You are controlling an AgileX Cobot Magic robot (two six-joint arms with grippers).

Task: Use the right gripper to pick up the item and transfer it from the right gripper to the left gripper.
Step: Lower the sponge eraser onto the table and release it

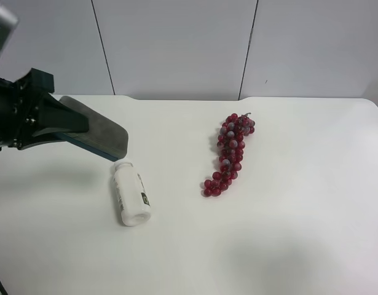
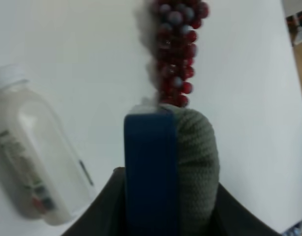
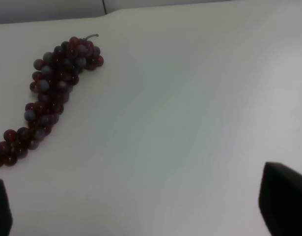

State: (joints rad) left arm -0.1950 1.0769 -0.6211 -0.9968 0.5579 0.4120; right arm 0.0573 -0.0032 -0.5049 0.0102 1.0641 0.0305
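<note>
The item (image 1: 106, 132), a flat block with a dark grey felt top and a blue base, is held above the table by my left gripper (image 1: 64, 127) at the exterior high view's left. In the left wrist view the item (image 2: 151, 162) stands on edge between the black fingers (image 2: 106, 206), and the left gripper (image 2: 168, 204) is shut on it. My right gripper (image 3: 141, 206) is open and empty, with only its two fingertips (image 3: 283, 201) showing above bare table. The right arm is out of the exterior high view.
A white bottle (image 1: 131, 193) lies on its side on the white table (image 1: 287, 215), just below the held item; it also shows in the left wrist view (image 2: 33, 162). A red grape bunch (image 1: 230, 153) lies at the table's middle, also in the right wrist view (image 3: 52, 88).
</note>
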